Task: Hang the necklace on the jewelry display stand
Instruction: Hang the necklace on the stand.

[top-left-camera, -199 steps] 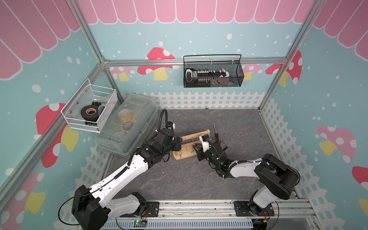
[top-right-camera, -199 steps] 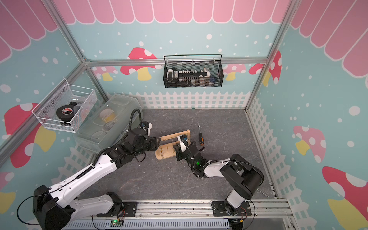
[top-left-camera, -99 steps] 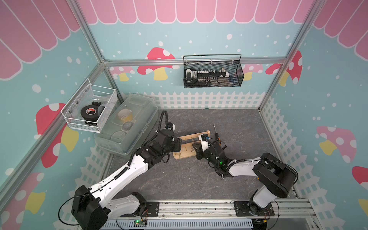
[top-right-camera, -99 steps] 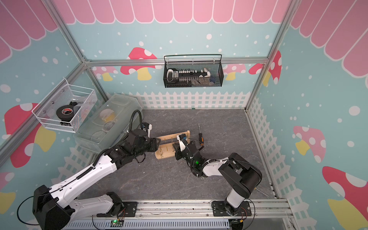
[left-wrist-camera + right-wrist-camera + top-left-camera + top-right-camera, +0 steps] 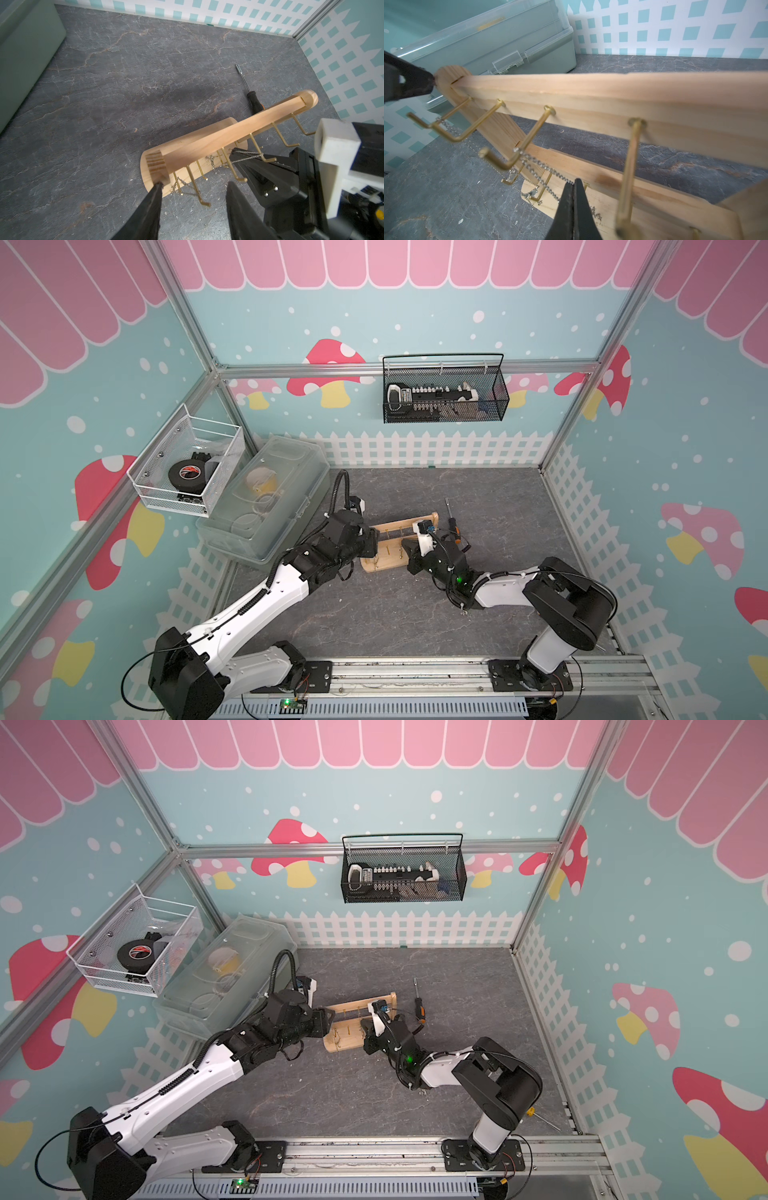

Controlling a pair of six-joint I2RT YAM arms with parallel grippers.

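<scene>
On the grey marbled tabletop (image 5: 374, 614), just beyond the front mounting rail (image 5: 415, 672), two pincers meet at the jewelry display stand (image 5: 388, 562), which stands upright near the middle of the table in both top views. The right gripper (image 5: 574, 184) is pressed fully closed, its two black fingers meeting with no gap, and it pinches the thin silver necklace (image 5: 542, 166) at its very tip. From there the chain rises to a gold hook (image 5: 508, 164) and lies across it near the bend. The hook is one of a row set into the stand's light-wood crossbar (image 5: 591, 93). More fine chain trails down onto the stand's base (image 5: 211, 163); whether it is the same piece cannot be told. At the stand's end nearer the clear box, the left gripper (image 5: 194, 187) stands about half open and holds nothing. One of its fingers (image 5: 153, 199) touches the rounded end upright (image 5: 158, 166), while the other hangs free beside the hooks. Just to the right of the stand lies a black-handled screwdriver (image 5: 453, 524), flat on the table with its shaft pointing toward the back fence. Farther off, against the left wall, sits a clear plastic lidded box (image 5: 270, 497), and above it hangs a white wire basket (image 5: 141, 485) holding a roll of black tape. A black mesh basket (image 5: 444, 416) hangs on the rear wall.
</scene>
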